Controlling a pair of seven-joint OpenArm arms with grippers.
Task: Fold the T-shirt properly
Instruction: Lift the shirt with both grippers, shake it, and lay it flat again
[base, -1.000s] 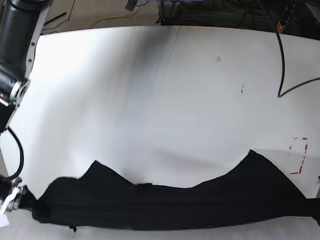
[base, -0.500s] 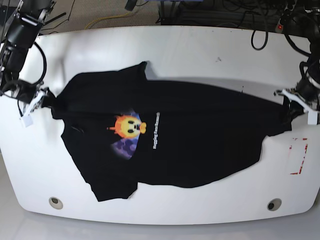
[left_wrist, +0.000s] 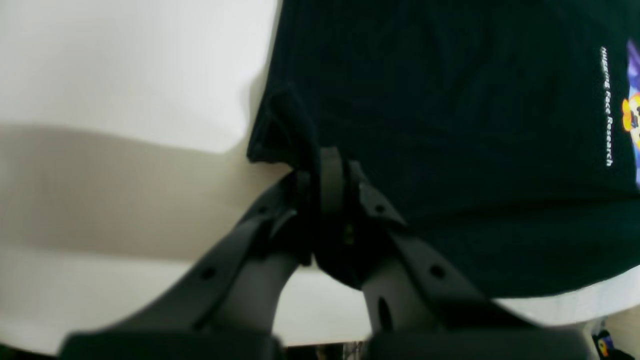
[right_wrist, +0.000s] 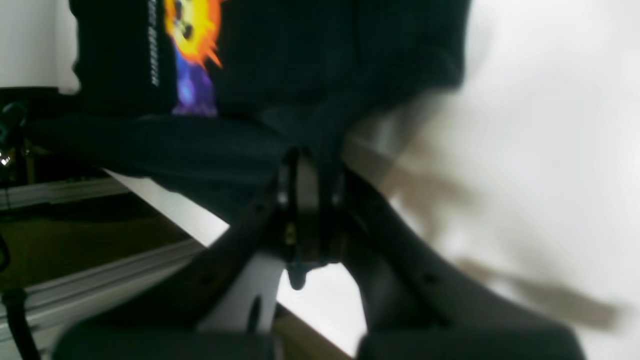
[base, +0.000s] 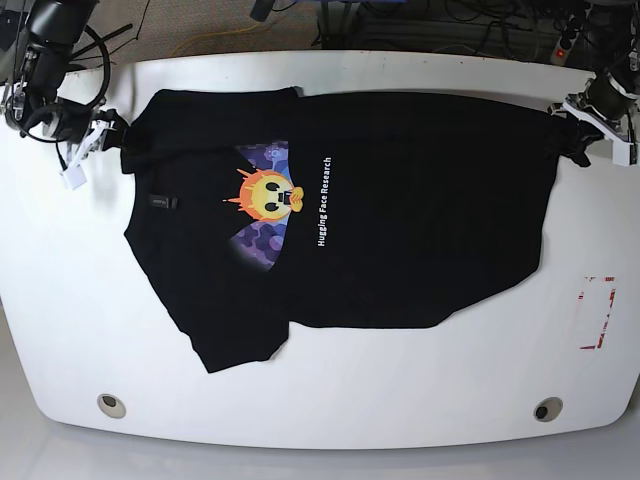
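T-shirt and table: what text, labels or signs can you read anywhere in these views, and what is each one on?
"Hugging Face Research": white lettering on the T-shirt, running beside the smiling-face print.
Small tag near the shirt's collar: too small to read.
Red marking on the table: an outline only, no legible text.
Nothing else readable.
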